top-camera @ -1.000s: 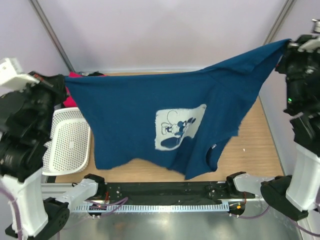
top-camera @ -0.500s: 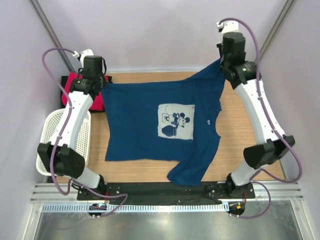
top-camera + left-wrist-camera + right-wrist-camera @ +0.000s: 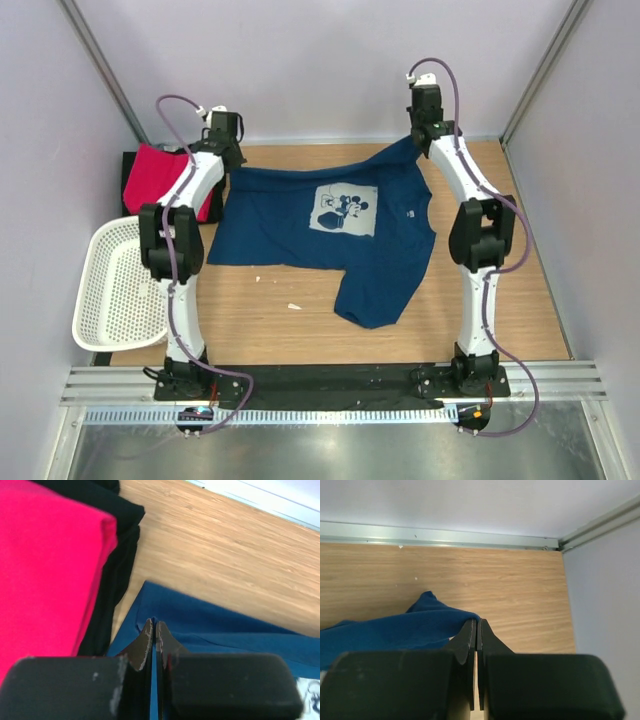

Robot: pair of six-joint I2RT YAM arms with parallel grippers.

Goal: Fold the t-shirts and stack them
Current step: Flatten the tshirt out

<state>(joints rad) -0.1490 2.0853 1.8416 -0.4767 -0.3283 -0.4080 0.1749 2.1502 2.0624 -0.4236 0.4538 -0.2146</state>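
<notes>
The navy t-shirt (image 3: 290, 235) with a white cartoon print (image 3: 343, 210) lies spread on the wooden table with its far corners held up, print up, one sleeve trailing toward the near side. My left gripper (image 3: 228, 160) is shut on its far left edge; blue cloth (image 3: 210, 625) shows between the jaws of the left gripper (image 3: 154, 623). My right gripper (image 3: 418, 140) is shut on the far right edge, with cloth (image 3: 395, 630) bunched at the tip of the right gripper (image 3: 477, 622). A pink-red t-shirt (image 3: 155, 175) (image 3: 45, 570) lies folded on a black t-shirt (image 3: 122, 550) at the far left.
A white perforated basket (image 3: 115, 290) stands at the left near side. Grey walls and metal frame posts close in the table on three sides. Small white scraps (image 3: 294, 306) lie on the wood near the shirt's near hem.
Both arms have stretched out to the far side and lowered the navy shirt from hanging in the air to lying mostly on the table, its far corners still held up. Both grippers stay shut on it.
</notes>
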